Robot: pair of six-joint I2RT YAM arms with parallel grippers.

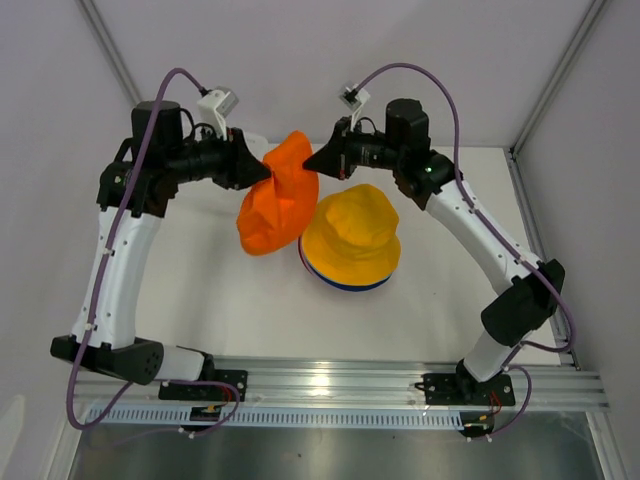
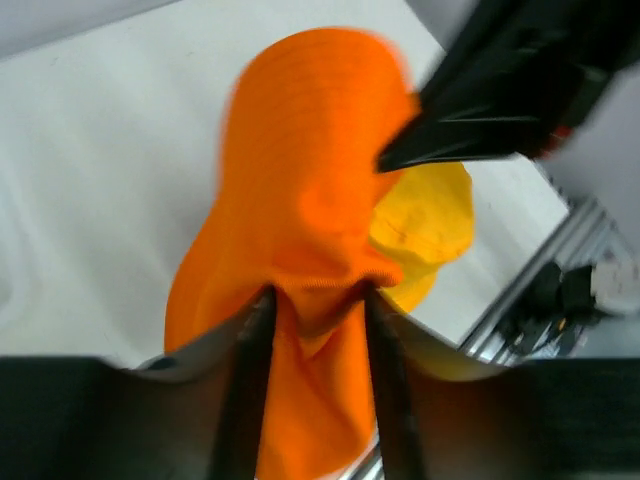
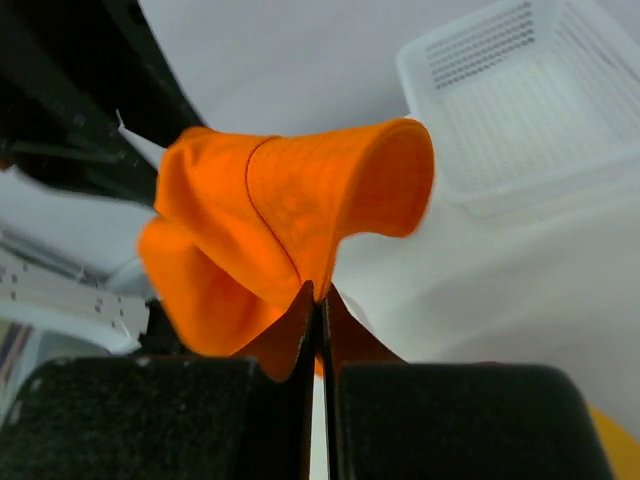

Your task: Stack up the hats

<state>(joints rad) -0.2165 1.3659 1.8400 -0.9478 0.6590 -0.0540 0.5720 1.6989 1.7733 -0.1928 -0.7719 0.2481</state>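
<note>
An orange hat (image 1: 278, 205) hangs in the air between both grippers, above the table. My left gripper (image 1: 264, 172) is opening at its brim from the left; the left wrist view shows orange fabric (image 2: 310, 200) bunched between the fingers. My right gripper (image 1: 310, 163) is shut on the brim from the right, fabric (image 3: 290, 220) pinched at the tips. A yellow hat (image 1: 352, 236) lies on top of a stack just right of the orange one, with a dark blue brim (image 1: 345, 286) showing under it. The yellow hat also shows in the left wrist view (image 2: 425, 225).
A white slatted plastic basket (image 3: 520, 100) stands at the back of the table, mostly hidden behind the grippers in the top view. Grey walls close the table at the back and right. The rail with the arm bases (image 1: 330, 385) runs along the near edge.
</note>
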